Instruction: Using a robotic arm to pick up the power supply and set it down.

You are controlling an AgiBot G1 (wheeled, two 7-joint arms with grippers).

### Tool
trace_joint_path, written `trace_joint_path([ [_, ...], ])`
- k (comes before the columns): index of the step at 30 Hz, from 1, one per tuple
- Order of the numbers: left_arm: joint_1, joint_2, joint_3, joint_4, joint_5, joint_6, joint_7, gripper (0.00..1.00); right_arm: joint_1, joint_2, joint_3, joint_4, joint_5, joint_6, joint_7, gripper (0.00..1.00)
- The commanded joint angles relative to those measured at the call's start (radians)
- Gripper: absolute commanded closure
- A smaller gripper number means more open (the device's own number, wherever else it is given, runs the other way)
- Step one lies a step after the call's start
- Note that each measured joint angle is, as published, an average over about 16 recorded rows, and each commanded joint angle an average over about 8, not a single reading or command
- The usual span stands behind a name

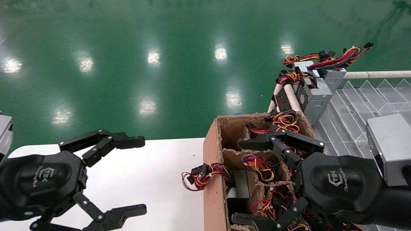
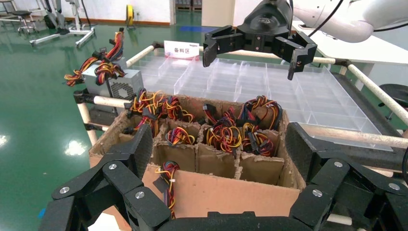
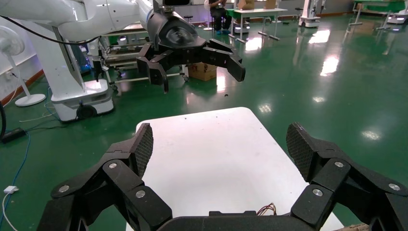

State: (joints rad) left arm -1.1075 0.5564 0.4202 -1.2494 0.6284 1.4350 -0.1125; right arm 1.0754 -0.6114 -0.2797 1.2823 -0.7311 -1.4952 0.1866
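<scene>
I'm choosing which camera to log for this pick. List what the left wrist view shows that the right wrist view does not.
Only the left wrist view shows the divided cardboard box full of wire bundles, the clear tray rack, and a power supply beside it. Only the right wrist view shows most of the white table, bare apart from a few wire ends at its near edge. Both show an open end effector of their own, with the other arm's open one opposite.

Two black grippers – left gripper [image 1: 141,175], right gripper [image 1: 239,181], one divided cardboard box [image 1: 212,179], one white table [image 1: 154,179], two power supplies [image 1: 313,96] standing outside the box, one clear compartment tray [image 1: 356,112]
</scene>
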Motion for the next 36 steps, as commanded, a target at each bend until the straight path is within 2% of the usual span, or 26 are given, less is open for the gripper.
trace_joint_path([
  [1,0.000,0.000,0.000,0.000,0.000,0.000,0.000,0.00,0.000,0.000,0.000,0.000,0.000,0.000,0.000,0.00],
  [22,0.000,0.000,0.000,0.000,0.000,0.000,0.000,0.00,0.000,0.000,0.000,0.000,0.000,0.000,0.000,0.00],
  [30,0.000,0.000,0.000,0.000,0.000,0.000,0.000,1.00,0.000,0.000,0.000,0.000,0.000,0.000,0.000,0.00],
  [36,0.000,0.000,0.000,0.000,0.000,0.000,0.000,1.00,0.000,0.000,0.000,0.000,0.000,0.000,0.000,0.00],
])
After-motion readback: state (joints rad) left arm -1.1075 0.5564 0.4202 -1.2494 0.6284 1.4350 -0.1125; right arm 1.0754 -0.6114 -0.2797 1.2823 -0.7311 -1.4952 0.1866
